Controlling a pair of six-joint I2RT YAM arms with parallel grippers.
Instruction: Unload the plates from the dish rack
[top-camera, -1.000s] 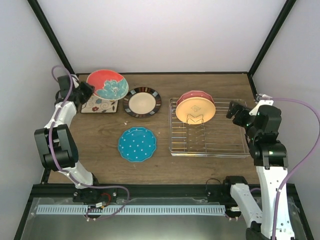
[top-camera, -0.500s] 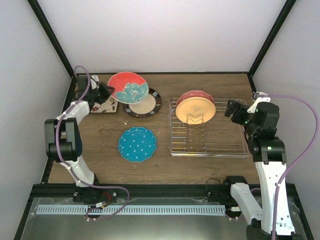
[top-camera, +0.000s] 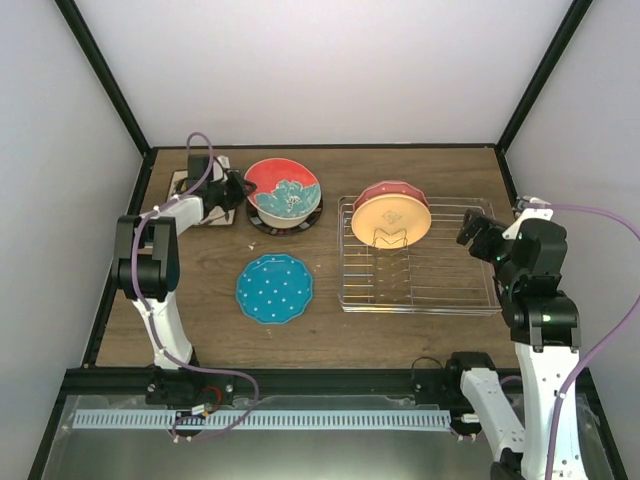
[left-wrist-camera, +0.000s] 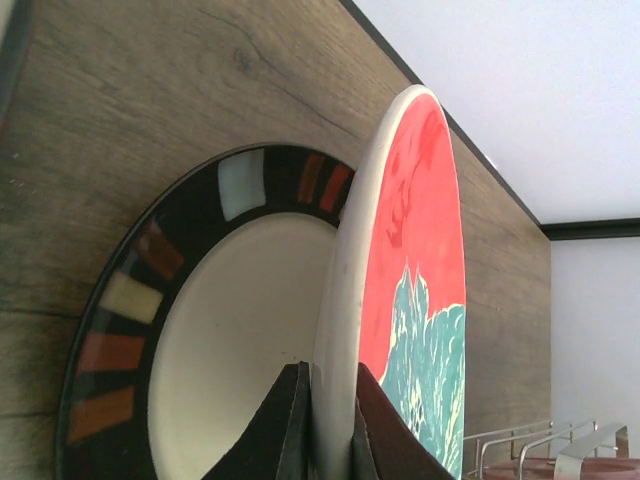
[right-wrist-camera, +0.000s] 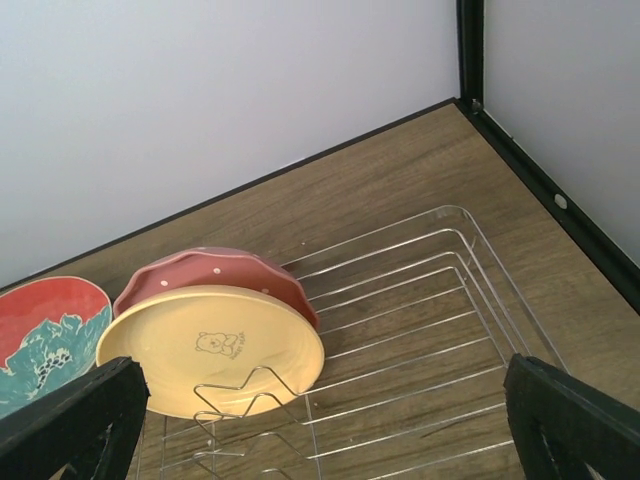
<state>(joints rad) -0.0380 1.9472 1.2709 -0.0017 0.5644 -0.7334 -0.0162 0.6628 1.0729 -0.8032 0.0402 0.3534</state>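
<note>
At the far left of the table (top-camera: 200, 300) the square cream floral plate (top-camera: 181, 184) lies flat, partly covered by the left arm. The left gripper (top-camera: 236, 190) is clamped on the near rim of the red plate with teal flower (top-camera: 283, 190), its two fingers (left-wrist-camera: 285, 425) pinching the edge between them. That plate is held tilted over the cream plate with dark striped rim (left-wrist-camera: 230, 340), which lies flat on the table; whether the two touch cannot be determined. The teal polka-dot plate (top-camera: 274, 288) lies flat nearer the arm bases, apart from the others. The dish rack (top-camera: 440, 285) stands right of centre. Two plates lean in its far-left tines: the orange-yellow plate (top-camera: 391, 220) in front and the pink-red scalloped plate (top-camera: 390, 189) directly behind it. The right gripper (top-camera: 466, 230) hovers at the rack's right edge, jaws spread wide and holding nothing.
</note>
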